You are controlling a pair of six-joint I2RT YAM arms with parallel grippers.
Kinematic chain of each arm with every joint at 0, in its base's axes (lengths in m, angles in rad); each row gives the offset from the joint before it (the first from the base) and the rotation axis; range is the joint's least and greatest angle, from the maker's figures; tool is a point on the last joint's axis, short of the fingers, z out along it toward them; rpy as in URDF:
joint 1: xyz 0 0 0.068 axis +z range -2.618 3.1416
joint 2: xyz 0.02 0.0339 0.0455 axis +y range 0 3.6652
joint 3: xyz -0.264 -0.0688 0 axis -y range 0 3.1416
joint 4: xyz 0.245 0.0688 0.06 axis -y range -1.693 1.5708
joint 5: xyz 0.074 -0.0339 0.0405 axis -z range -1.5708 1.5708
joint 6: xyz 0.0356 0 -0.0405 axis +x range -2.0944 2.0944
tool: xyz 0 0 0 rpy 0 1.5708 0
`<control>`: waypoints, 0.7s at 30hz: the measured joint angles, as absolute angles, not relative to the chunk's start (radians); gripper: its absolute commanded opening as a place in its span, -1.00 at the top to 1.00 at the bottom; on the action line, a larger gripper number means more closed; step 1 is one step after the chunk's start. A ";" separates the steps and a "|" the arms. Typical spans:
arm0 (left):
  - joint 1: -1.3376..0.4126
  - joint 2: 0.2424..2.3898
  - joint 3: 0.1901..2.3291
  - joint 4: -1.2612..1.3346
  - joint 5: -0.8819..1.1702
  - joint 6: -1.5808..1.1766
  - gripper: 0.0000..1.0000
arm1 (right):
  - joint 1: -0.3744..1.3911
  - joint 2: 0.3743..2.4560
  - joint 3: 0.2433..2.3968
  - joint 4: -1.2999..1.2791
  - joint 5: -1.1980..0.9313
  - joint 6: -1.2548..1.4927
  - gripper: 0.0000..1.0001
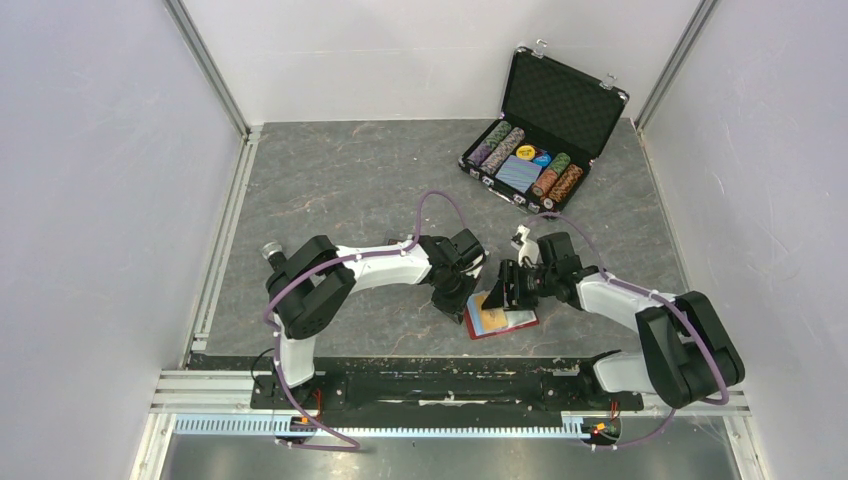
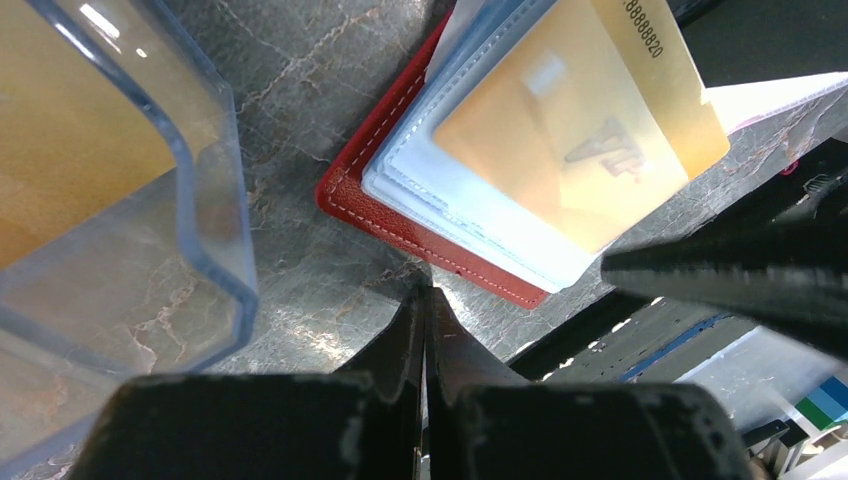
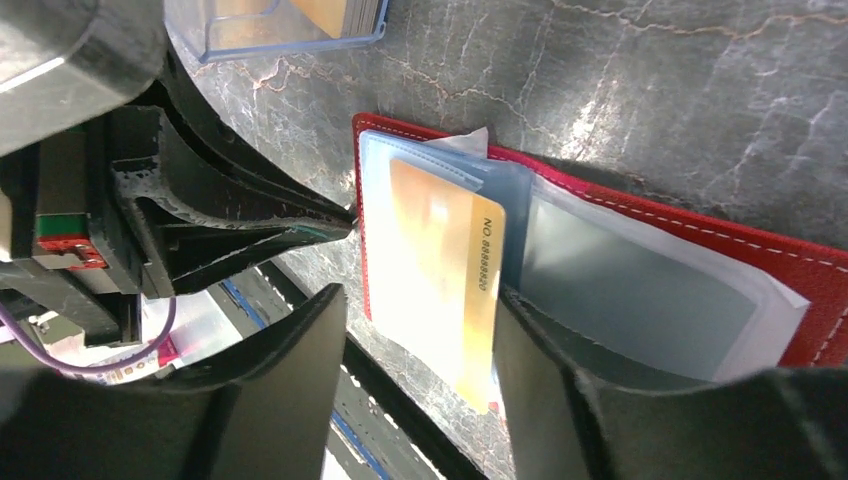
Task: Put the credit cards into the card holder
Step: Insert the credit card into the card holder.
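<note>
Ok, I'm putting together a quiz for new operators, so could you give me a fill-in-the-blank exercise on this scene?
1. The cover of the card holder that lies open on the table is ____ in colour.
2. The left gripper has its jaws ____.
3. The case with the poker chips in it has its lid ____.
Missing words: red; shut; open.
</note>
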State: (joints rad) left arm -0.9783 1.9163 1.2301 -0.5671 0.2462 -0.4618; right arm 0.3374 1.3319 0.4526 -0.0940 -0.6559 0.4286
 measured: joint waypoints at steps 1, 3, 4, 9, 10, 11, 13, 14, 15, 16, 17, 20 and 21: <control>-0.978 1.916 1.230 -0.567 0.246 -0.462 0.96 | 0.338 1.332 0.454 -0.097 -0.654 0.427 -0.35; -0.979 1.918 1.232 -0.567 0.247 -0.462 0.96 | 0.341 1.332 0.471 -0.125 -0.652 0.419 -0.47; -0.979 1.918 1.232 -0.567 0.247 -0.462 0.96 | 0.345 1.332 0.483 -0.142 -0.648 0.412 -0.51; -0.979 1.921 1.237 -0.567 0.252 -0.462 0.95 | 0.361 1.322 0.535 -0.232 -0.594 0.363 -0.68; -0.979 1.922 1.238 -0.567 0.253 -0.462 0.95 | 0.363 1.319 0.543 -0.249 -0.582 0.354 -0.69; -0.979 1.922 1.239 -0.567 0.255 -0.462 0.95 | 0.365 1.316 0.552 -0.269 -0.567 0.343 -0.71; -0.979 1.924 1.241 -0.567 0.257 -0.462 0.96 | 0.368 1.310 0.566 -0.300 -0.538 0.324 -0.73; -0.979 1.927 1.244 -0.567 0.260 -0.462 0.96 | 0.369 1.307 0.575 -0.320 -0.521 0.312 -0.73; -0.979 1.929 1.246 -0.567 0.263 -0.462 0.95 | 0.370 1.305 0.579 -0.332 -0.511 0.304 -0.73; -0.979 1.931 1.249 -0.567 0.264 -0.462 0.96 | 0.371 1.303 0.584 -0.347 -0.497 0.294 -0.71; -0.979 1.933 1.251 -0.567 0.266 -0.462 0.96 | 0.371 1.298 0.588 -0.361 -0.487 0.286 -0.66; -0.979 1.934 1.251 -0.566 0.270 -0.462 0.95 | 0.373 1.284 0.592 -0.391 -0.456 0.265 -0.42; -0.979 1.934 1.251 -0.566 0.271 -0.462 0.96 | 0.373 1.280 0.593 -0.402 -0.445 0.259 -0.36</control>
